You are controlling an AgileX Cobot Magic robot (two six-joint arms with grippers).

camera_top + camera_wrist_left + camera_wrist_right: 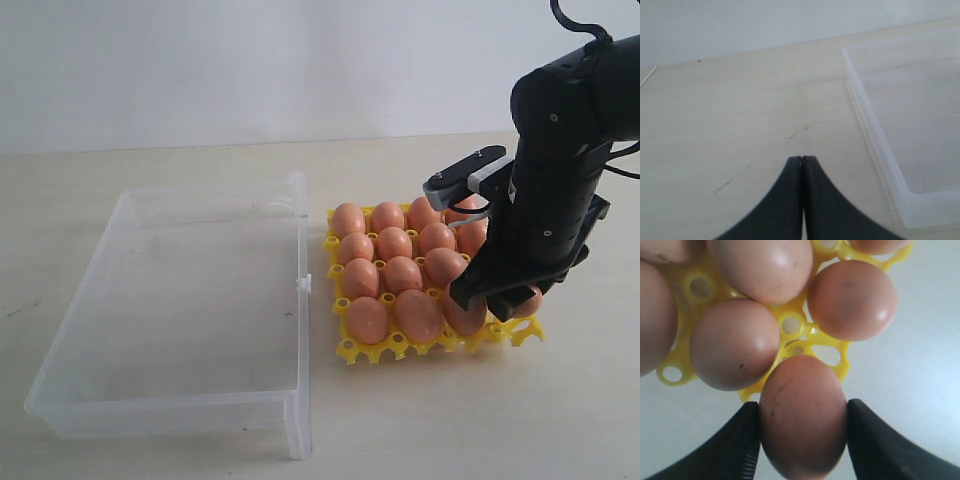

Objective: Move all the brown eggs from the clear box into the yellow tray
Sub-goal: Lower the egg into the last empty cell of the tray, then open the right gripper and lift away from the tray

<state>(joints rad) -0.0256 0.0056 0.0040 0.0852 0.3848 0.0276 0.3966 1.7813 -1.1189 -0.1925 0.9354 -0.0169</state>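
Observation:
Several brown eggs (pixel 393 243) sit in the cups of the yellow tray (pixel 372 350), to the right of the clear box (pixel 180 300), which holds no eggs. My right gripper (pixel 497 303) hangs over the tray's near right corner. Its jaws are shut on one brown egg (pixel 802 415), a black finger (pixel 740 440) pressed against each side of it, just off the tray's rim (pixel 837 367). My left gripper (pixel 802 159) is shut on nothing, its tips together over bare table beside a wall of the clear box (pixel 880 145). The left arm is out of the exterior view.
The light tabletop (pixel 480 420) runs around the box and the tray. The box's clasp tab (pixel 303 284) faces the tray across a narrow gap. A pale wall stands behind the table.

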